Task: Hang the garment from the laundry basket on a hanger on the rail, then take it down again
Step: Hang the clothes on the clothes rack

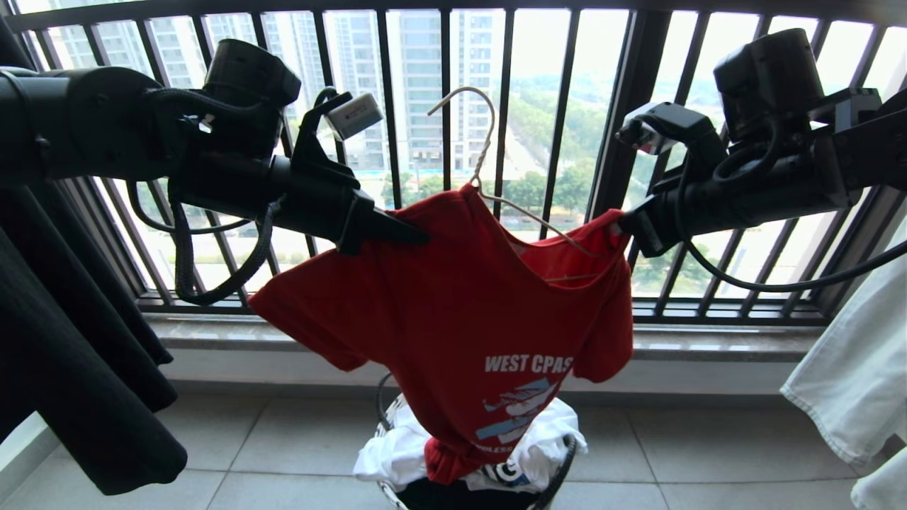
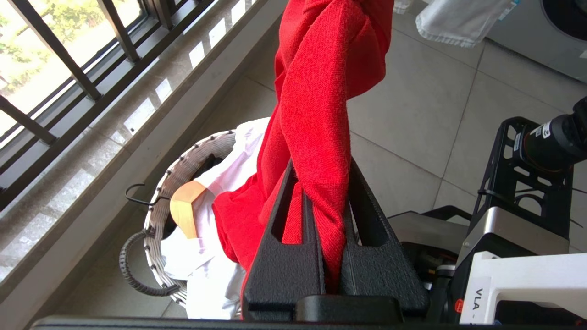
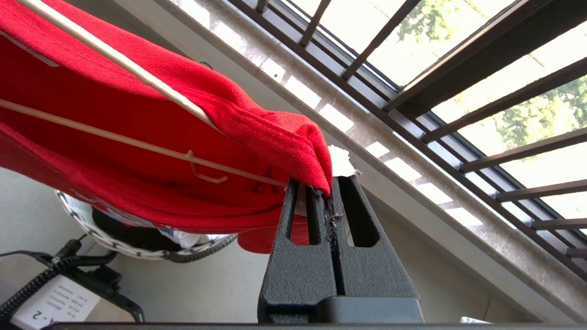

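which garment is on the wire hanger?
The red T-shirt with white lettering, held by both pincers; the white clothes lie in the basket.

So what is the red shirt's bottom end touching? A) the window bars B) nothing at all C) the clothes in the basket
C: the red T-shirt droops until its hem rests on the white clothes piled in the laundry basket.

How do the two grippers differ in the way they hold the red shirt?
The left gripper clamps a thick twisted bunch of the red shirt at one shoulder, so its fingers stand slightly apart. The right gripper pinches only the thin edge of the other shoulder, beside the end of the white hanger, with its fingers pressed together. Both are shut on the shirt and hold it above the basket.
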Robot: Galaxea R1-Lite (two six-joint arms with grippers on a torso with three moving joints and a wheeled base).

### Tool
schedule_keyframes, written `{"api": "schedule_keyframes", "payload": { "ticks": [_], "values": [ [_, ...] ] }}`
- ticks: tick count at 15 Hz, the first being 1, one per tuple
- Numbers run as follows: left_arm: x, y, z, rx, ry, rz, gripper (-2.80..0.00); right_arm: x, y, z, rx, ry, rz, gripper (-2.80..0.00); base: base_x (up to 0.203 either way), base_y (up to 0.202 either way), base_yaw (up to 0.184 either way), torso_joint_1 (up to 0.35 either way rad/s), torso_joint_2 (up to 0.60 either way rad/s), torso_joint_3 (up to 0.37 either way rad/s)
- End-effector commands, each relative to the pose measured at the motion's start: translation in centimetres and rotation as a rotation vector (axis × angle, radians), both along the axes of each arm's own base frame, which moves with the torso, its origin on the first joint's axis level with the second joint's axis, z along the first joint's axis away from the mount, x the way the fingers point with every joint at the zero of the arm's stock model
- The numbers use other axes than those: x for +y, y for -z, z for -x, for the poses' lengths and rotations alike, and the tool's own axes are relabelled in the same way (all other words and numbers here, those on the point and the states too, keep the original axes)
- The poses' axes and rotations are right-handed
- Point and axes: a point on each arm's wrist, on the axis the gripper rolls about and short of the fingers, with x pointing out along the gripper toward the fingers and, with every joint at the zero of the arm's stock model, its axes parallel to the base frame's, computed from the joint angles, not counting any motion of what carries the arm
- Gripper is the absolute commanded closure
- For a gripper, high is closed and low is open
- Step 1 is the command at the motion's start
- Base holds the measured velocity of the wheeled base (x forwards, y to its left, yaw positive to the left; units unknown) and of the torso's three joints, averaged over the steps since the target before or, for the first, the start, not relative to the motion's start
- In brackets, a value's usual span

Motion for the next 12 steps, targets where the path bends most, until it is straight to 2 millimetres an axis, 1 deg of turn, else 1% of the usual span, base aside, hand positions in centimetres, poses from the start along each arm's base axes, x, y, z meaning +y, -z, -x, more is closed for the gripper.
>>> {"api": "schedule_keyframes", "payload": {
  "ticks": [1,3,6,8,10,12],
  "values": [
    [-0.2,0.4,-0.3,0.012,0.007,-0.004,0.00,0.9,-0.4,0.5,-0.011,-0.031,-0.002,0.00,0.000,0.000,0.000,0.000,0.00,0.000],
    [-0.3,0.7,-0.5,0.018,0.005,-0.007,0.00,2.1,-0.7,1.1,-0.023,-0.063,-0.002,0.00,0.000,0.000,0.000,0.000,0.00,0.000],
    [-0.3,0.8,-0.7,0.018,0.005,-0.007,0.00,3.0,-1.0,1.8,-0.037,-0.082,-0.003,0.00,0.000,0.000,0.000,0.000,0.00,0.000],
    [-0.5,1.0,-0.6,0.026,0.012,-0.008,0.00,3.3,-1.4,1.5,-0.069,-0.089,-0.016,0.00,0.000,0.000,0.000,0.000,0.00,0.000],
    [-1.3,1.5,-0.3,0.040,0.038,-0.017,0.00,3.6,-1.3,0.9,-0.097,-0.085,-0.023,0.00,0.000,0.000,0.000,0.000,0.00,0.000],
    [-2.1,2.1,-0.3,0.055,0.060,-0.026,0.00,3.8,-1.3,1.0,-0.100,-0.084,-0.020,0.00,0.000,0.000,0.000,0.000,0.00,0.000]
  ]
}}
